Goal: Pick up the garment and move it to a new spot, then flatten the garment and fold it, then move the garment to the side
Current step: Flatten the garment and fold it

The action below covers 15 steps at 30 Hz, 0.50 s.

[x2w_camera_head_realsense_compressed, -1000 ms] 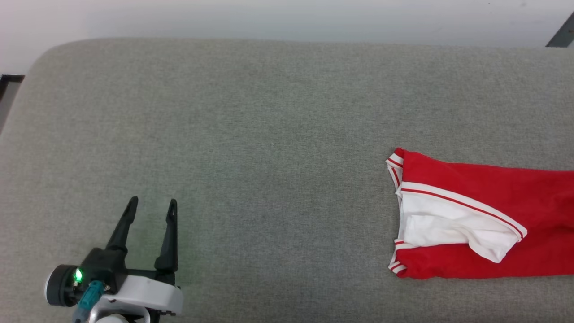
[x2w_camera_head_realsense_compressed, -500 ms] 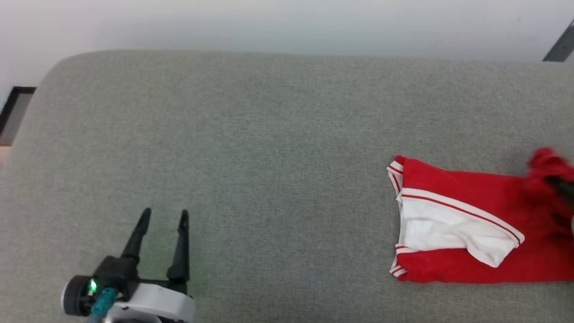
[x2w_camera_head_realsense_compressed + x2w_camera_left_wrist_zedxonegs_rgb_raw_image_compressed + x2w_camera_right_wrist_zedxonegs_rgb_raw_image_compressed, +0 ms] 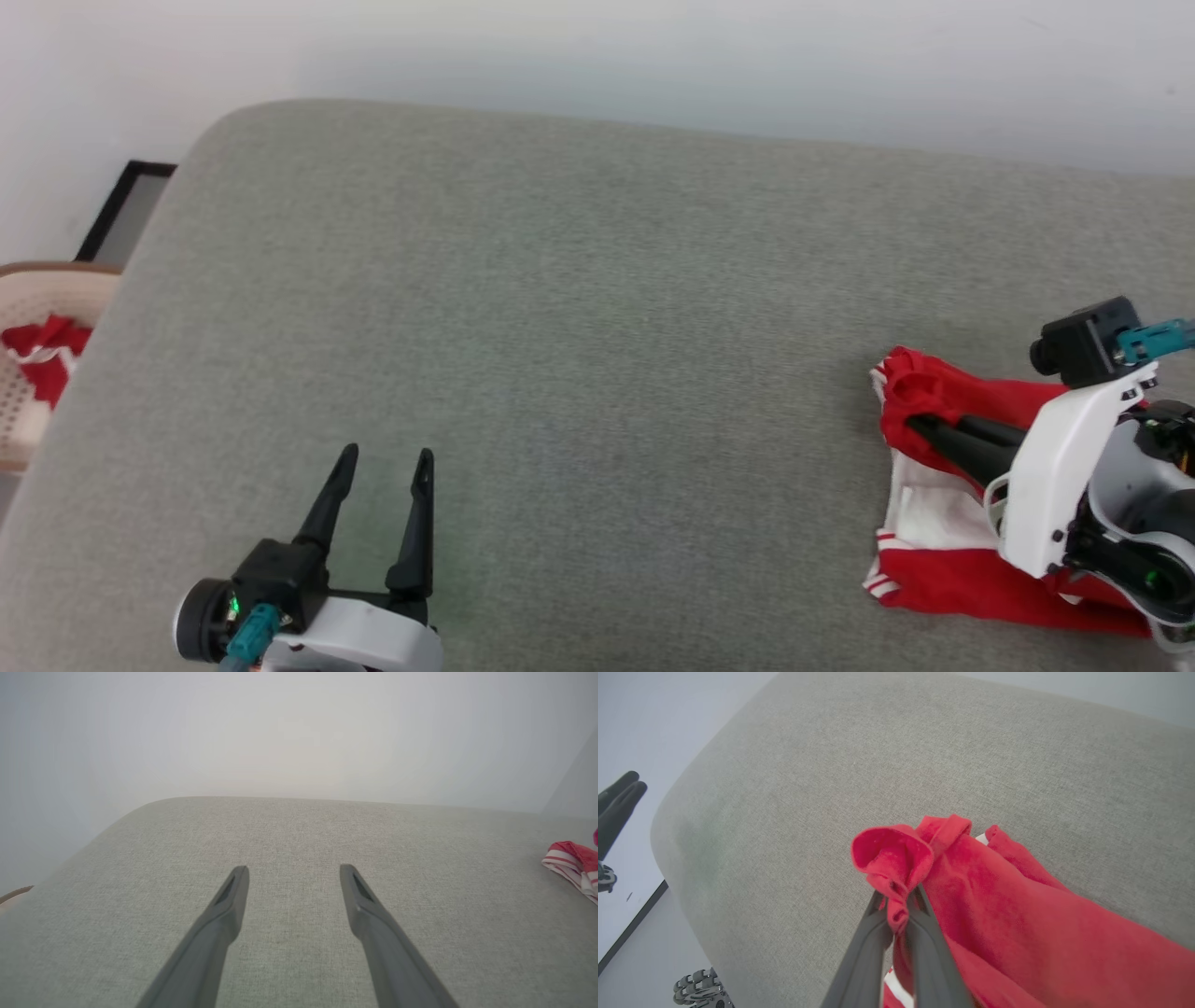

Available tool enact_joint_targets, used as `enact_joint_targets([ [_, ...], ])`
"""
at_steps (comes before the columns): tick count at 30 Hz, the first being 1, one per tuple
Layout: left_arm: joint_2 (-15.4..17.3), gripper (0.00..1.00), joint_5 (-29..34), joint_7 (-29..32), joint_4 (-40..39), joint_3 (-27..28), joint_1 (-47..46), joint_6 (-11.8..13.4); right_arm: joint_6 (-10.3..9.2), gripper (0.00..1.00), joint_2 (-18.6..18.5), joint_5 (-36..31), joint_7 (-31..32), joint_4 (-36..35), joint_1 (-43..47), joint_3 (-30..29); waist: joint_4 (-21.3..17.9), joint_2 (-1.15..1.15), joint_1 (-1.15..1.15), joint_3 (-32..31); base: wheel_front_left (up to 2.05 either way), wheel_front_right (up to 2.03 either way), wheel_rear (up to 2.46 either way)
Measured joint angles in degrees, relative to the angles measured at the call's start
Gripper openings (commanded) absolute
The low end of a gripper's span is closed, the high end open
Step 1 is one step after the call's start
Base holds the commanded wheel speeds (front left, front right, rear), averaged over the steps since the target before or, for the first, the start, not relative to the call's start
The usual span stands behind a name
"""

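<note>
The grey cushion carries the garment at its right end, 1 red fold raised; the right gripper pinches that fold tight; the left gripper hovers empty, its 2 fingers spread.

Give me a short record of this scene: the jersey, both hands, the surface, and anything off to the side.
garment: red jersey with white trim, bunched at the cushion's right end
right hand: shut on a red fold of the jersey
left hand: open, empty, over bare cushion
surface: grey cushion
aside: pale basket holding red cloth, left of the cushion
</note>
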Motion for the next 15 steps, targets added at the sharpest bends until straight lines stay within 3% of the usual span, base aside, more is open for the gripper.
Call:
enact_joint_targets([
  [13, -0.26, 1.0, -0.57, 0.01, 0.31, -0.76, -0.75, 0.0, 0.0, 0.0, 3.24, -6.37, -1.62, 5.97, 1.87, -0.4, 2.05, 0.0, 0.0, 1.57, 0.0, 0.0, 0.0],
  [14, -0.27, 1.0, -0.59, 0.01, 0.42, -0.73, -0.9, 0.0, 0.0, 0.16, 3.55, -6.68, -2.24, 6.3, 1.86, -0.38, 1.83, 0.0, 0.0, 1.57, 0.0, 0.0, 0.0],
  [15, -0.26, 1.0, -0.65, 0.01, 0.57, -0.85, -0.98, 0.0, 0.0, 0.4, 3.8, -6.9, -2.88, 6.48, 1.84, -0.32, 1.57, 0.0, 0.0, 1.54, 0.0, 0.0, 0.0],
])
